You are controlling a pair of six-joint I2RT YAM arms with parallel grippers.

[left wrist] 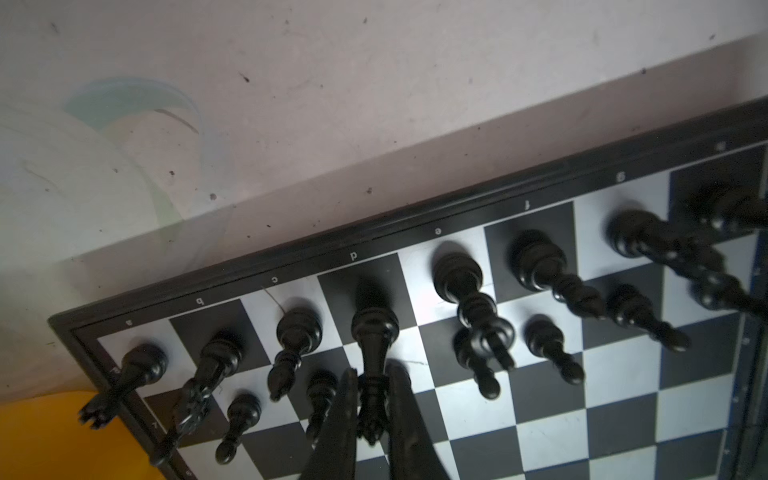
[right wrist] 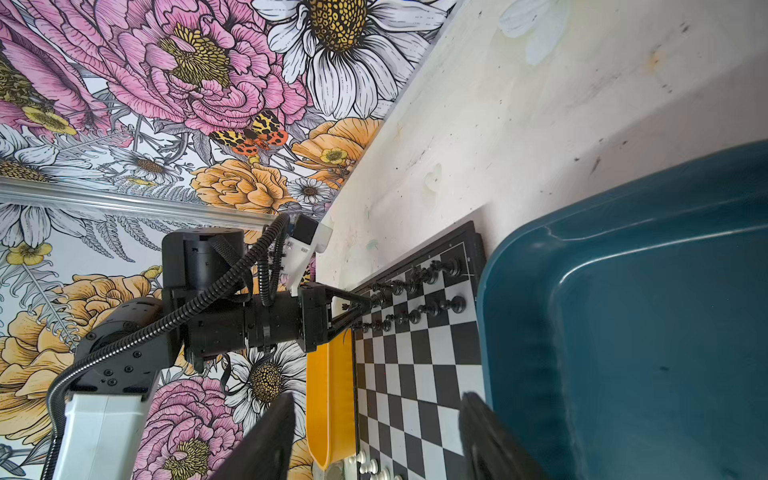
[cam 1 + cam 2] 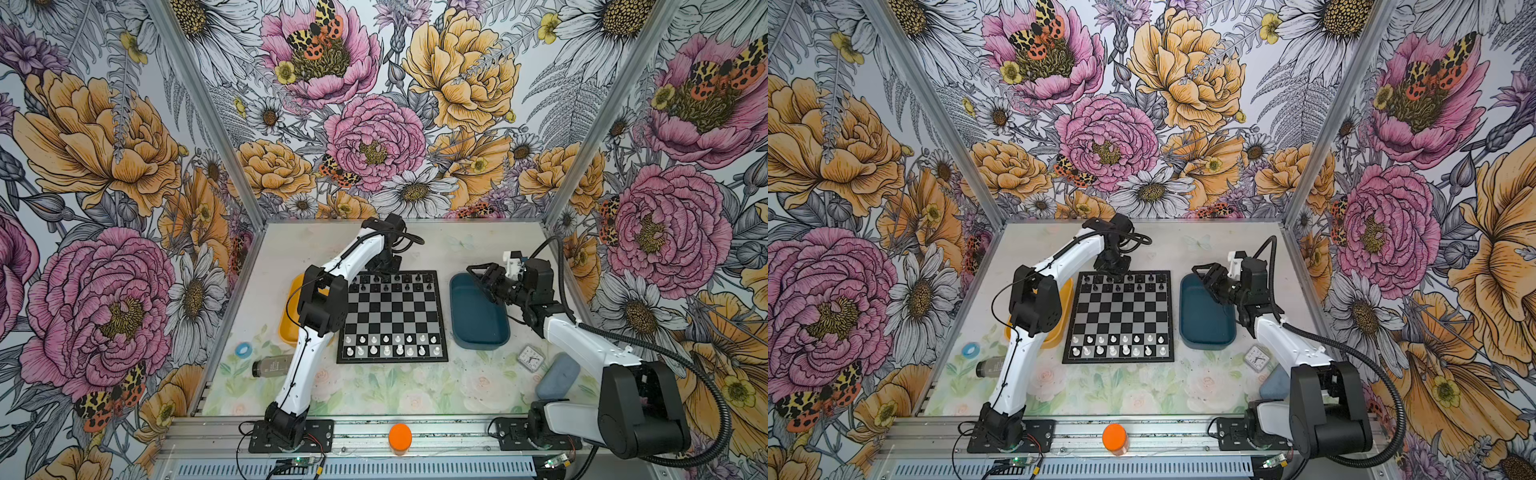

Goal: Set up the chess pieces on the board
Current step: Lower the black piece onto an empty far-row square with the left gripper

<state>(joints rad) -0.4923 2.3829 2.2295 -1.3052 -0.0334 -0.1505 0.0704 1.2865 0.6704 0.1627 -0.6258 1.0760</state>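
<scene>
**Board.** The board (image 3: 392,309) (image 3: 1121,316) lies flat at the middle of the table (image 3: 374,390). A yellow tray (image 3: 286,326) sits along its left edge and a blue tray (image 3: 473,316) just off its right edge.

**Pieces.** The black pieces (image 3: 409,282) (image 3: 1148,283) stand in the two rows along the board's far edge. The white pieces (image 3: 392,345) fill the two rows along its near edge. The squares between hold nothing.

**Left gripper.** In both top views the left gripper (image 3: 384,270) (image 3: 1112,269) points down over the far edge of the board, toward its left half. In the left wrist view the left gripper (image 1: 374,374) has its jaws drawn narrow on the upper stem of a tall black piece (image 1: 374,326). One finger (image 1: 343,419) presses on each side of that stem. The piece is upright, and its base is at the back-row square lettered d. Other black pieces stand on either side of it and a row of pawns just in front. Whether the base rests on the square or hangs just above it cannot be told.

**Right gripper.** The right gripper (image 3: 478,277) (image 3: 1202,274) hangs over the far end of the blue tray (image 2: 644,332), well apart from the black pieces. In the right wrist view its jaws stand wide, with nothing between them (image 2: 378,401).
</scene>
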